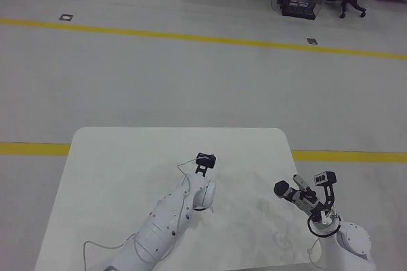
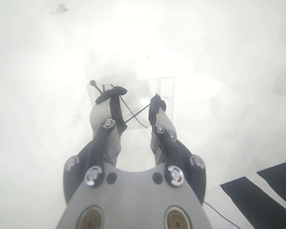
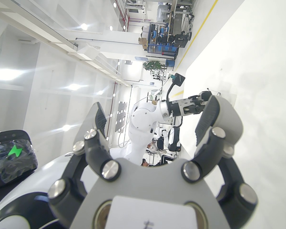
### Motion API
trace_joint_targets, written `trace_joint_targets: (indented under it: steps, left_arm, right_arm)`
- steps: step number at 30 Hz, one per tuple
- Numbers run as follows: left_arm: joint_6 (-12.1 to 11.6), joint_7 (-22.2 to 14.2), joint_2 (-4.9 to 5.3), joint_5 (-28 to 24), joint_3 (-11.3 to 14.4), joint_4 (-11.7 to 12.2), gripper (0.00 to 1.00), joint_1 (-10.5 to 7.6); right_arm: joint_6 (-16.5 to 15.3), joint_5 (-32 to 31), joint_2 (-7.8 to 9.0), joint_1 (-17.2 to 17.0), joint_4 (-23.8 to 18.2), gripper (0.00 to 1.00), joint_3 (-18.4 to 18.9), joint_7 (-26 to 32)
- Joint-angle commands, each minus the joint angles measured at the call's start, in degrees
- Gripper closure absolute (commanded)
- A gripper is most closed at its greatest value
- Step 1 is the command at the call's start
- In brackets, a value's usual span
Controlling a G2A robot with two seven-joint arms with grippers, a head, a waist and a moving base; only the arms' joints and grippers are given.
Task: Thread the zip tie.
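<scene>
Nearest to view, the left pincer (image 2: 135, 96) points down over a clear box (image 2: 166, 89), its two black-padded fingers set well apart with nothing gripped between them. In the gap below lies the zip tie (image 2: 133, 115): thin black strands crossing in an X inside the box. A small square head (image 2: 93, 82) sits at the box's far corner, just beyond one fingertip. Whether this is one tie bent over itself or two ties, I cannot tell. One strand runs under the tip of a finger and the other ends close to the opposite tip, but neither looks pinched. The straddling pose suggests the fingers are lined up to close on a strand.

The box rests on a white table (image 1: 122, 176), and being see-through it keeps the tie corralled yet visible.

Well apart from the box, the right pincer (image 3: 155, 107) hangs wide open and empty, turned back toward the box. It seems placed to take the tie's other end, since threading needs a grip on both the head and the tail.
</scene>
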Motion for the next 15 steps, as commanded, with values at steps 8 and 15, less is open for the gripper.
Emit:
trace_joint_targets:
  steps: [8,15]
  left_arm:
    - [0.00,1.21,0.10,4.89,-1.73,-0.92,0.75,0.78]
    - [0.00,0.54,-0.01,8.42,-1.93,-0.56,0.75,0.89]
  right_arm:
    - [0.00,0.00,0.00,0.00,0.00,0.00,0.00,0.00]
    - [0.00,0.00,0.00,0.00,0.00,0.00,0.00,0.00]
